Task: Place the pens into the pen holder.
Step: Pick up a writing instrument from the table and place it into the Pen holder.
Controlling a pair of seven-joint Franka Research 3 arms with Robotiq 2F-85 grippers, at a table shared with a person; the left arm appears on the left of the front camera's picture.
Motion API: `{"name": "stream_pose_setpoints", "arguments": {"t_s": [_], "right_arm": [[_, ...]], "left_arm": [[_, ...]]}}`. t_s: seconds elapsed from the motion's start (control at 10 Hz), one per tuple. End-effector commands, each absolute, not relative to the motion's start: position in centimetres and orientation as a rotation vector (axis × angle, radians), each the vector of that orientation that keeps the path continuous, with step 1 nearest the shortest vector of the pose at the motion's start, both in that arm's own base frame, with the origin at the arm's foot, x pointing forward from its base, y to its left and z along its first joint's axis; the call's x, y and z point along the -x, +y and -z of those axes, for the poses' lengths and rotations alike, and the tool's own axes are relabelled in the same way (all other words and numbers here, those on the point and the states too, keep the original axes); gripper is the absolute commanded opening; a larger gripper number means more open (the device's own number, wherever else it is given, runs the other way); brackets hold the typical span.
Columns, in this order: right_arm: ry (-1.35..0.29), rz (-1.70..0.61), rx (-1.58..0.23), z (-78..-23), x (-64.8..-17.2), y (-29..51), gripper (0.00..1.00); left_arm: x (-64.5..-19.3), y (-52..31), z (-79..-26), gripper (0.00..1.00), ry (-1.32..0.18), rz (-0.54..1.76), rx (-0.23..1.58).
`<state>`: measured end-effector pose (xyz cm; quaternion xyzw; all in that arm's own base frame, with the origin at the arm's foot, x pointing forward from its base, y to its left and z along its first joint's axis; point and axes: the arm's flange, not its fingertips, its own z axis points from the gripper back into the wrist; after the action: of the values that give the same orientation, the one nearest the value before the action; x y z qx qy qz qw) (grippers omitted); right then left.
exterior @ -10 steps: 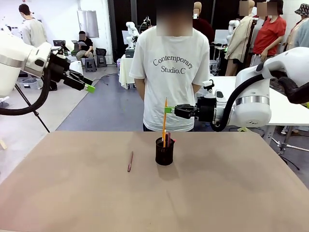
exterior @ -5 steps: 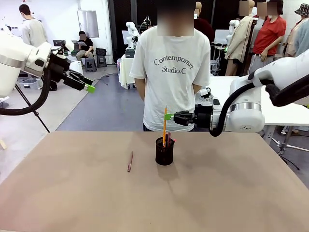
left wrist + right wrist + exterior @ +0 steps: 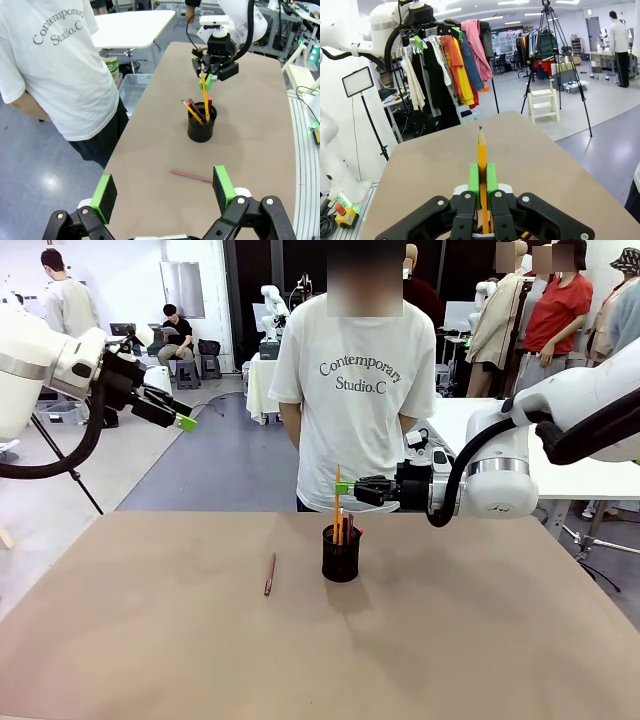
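Your right claw (image 3: 343, 488) clamps the yellow-orange pencil (image 3: 338, 512), tip inside the black wire-mesh cup (image 3: 341, 558). Keep it upright; let go low.

The flat brown counter (image 3: 150, 640) before me carries two things. A small black wire-mesh cylindrical pen holder (image 3: 341, 555) stands upright near the middle. A slim dark-red pen (image 3: 269, 574) lies flat on the bare surface to its left, near it but not touching.
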<state>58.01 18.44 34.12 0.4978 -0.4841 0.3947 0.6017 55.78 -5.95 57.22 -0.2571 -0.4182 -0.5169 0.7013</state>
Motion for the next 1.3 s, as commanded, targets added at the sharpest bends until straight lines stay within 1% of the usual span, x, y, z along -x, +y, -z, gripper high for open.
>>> {"name": "stream_pose_setpoints", "arguments": {"t_s": [0.0, 0.5, 0.6, 1.2], "right_arm": [[-1.146, -0.934, -1.12, -33.8, -59.1, 18.7, 0.0], [-1.125, -0.933, -1.144, -33.6, -59.4, 18.2, 0.92], [-1.126, -0.932, -1.143, -33.7, -59.3, 18.0, 1.0], [-1.087, -0.951, -1.174, -34.2, -59.4, 17.3, 1.0]], "left_arm": [[-55.7, -5.9, -57.2, 1.0, -0.936, 1.153, 0.562], [-55.7, -5.9, -57.2, 1.0, -0.936, 1.153, 0.562], [-55.7, -5.9, -57.2, 1.0, -0.936, 1.153, 0.562], [-55.7, -5.9, -57.2, 1.0, -0.936, 1.153, 0.562]]}}
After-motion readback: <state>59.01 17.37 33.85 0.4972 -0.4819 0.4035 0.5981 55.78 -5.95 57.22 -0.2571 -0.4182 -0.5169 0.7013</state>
